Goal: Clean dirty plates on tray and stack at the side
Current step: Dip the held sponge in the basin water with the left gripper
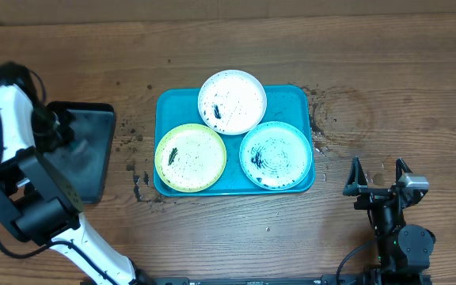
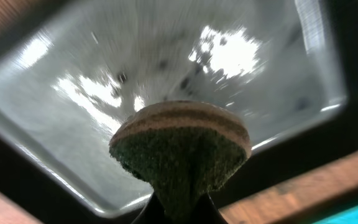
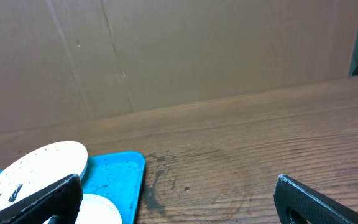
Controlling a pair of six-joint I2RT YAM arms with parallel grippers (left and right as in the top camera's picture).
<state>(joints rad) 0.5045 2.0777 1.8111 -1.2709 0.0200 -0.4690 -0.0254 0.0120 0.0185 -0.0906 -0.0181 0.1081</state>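
Observation:
The turquoise tray [image 1: 165, 107] lies mid-table and holds three dirty plates with black specks: a white plate [image 1: 232, 101] at the back, a lime-green plate [image 1: 190, 157] front left and a light blue plate [image 1: 275, 154] front right. My left gripper [image 1: 57, 127] is at the far left over the black tray [image 1: 85, 162]. In the left wrist view it [image 2: 182, 208] is shut on a green-and-tan sponge [image 2: 182, 146], held above the black tray's wet floor [image 2: 73, 68]. My right gripper [image 1: 378, 176] stands open and empty, right of the turquoise tray [image 3: 120, 174] and the white plate [image 3: 36, 168].
Dark grime specks lie on the wooden table by the turquoise tray's left front corner [image 1: 137, 182] and right edge [image 1: 317, 127]. A cardboard wall [image 3: 179, 50] stands behind the table. Bare wood [image 1: 402, 95] lies to the right of the tray.

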